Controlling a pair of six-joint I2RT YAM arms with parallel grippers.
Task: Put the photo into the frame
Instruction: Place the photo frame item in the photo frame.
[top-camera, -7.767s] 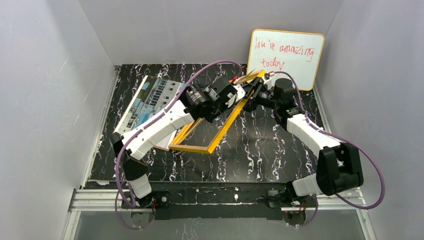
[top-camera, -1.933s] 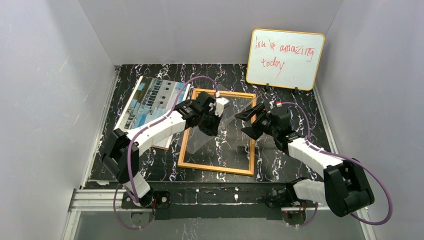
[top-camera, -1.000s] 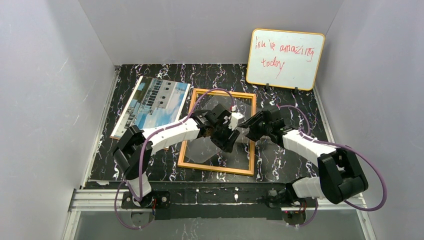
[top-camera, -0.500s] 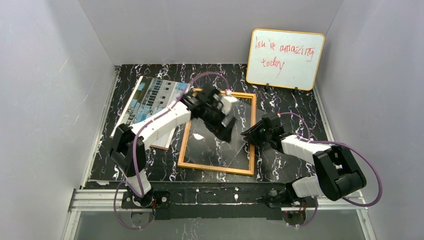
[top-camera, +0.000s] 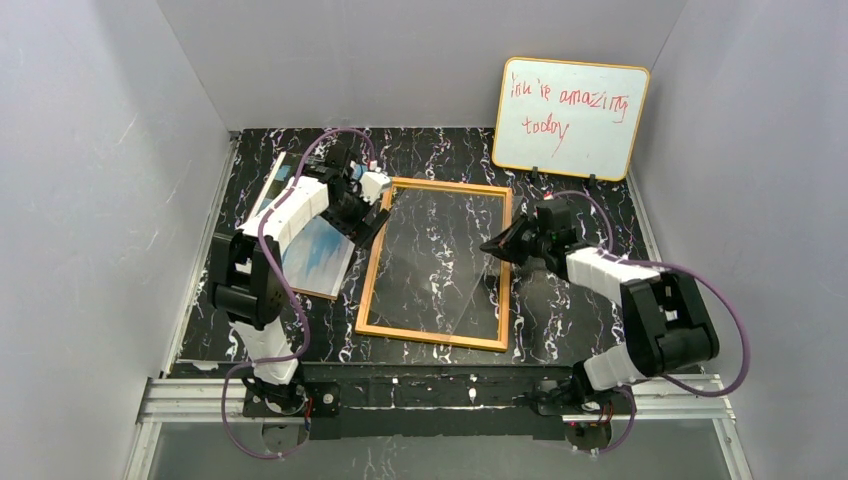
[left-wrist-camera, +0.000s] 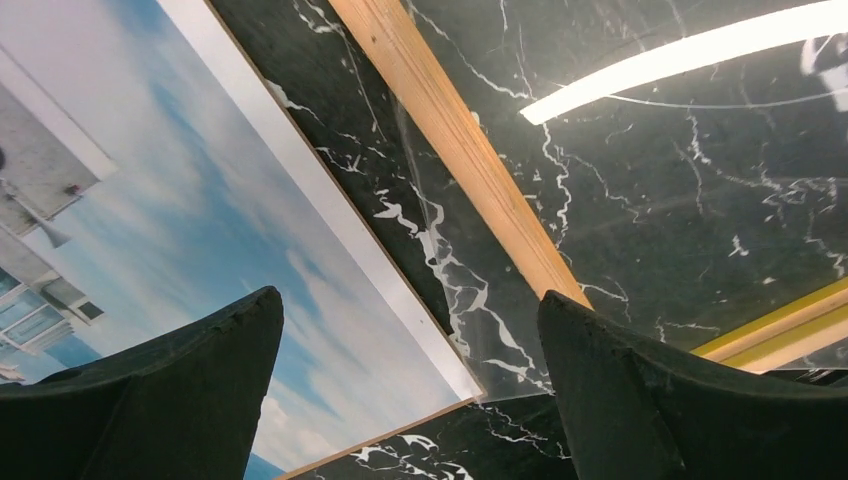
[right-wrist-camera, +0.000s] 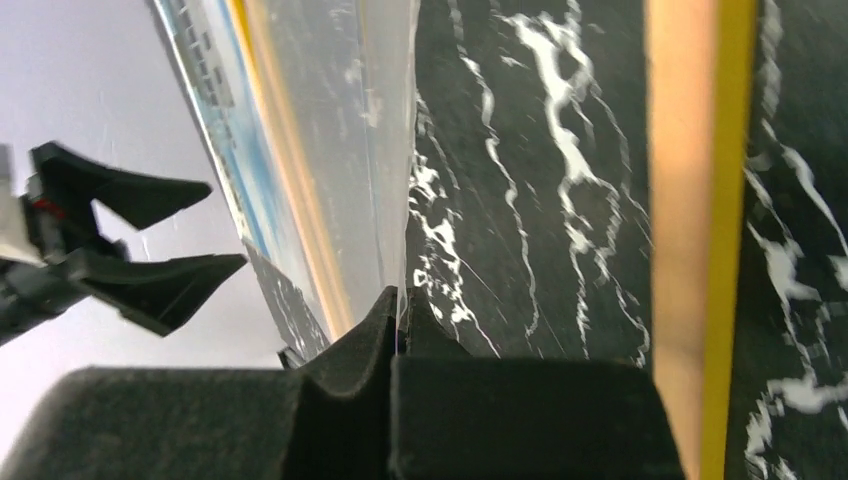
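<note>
The photo (top-camera: 300, 228), a white building under blue sky, lies face up at the table's left, also in the left wrist view (left-wrist-camera: 180, 220). The frame (top-camera: 372, 270) lies flat mid-table with its orange-wood rim (left-wrist-camera: 470, 170) up. Its clear pane (top-camera: 440, 255) sits askew inside it. My left gripper (top-camera: 367, 208) hangs open above the photo's right edge, one finger (left-wrist-camera: 170, 400) over the print, the other over the pane. Nothing sits between them (left-wrist-camera: 407, 300). My right gripper (top-camera: 494, 246) is shut on the pane's right edge (right-wrist-camera: 400, 320), next to the frame's right rim (right-wrist-camera: 690, 200).
A brown backing board (top-camera: 328, 292) shows under the photo's near edge. A yellow-edged whiteboard (top-camera: 570, 118) with red writing leans on the back wall at the right. Grey walls close in the black marbled table (top-camera: 570, 310) on three sides.
My left gripper let go, opened and swung from the frame's middle back left to the photo's edge. My right gripper closed on the pane's right edge.
</note>
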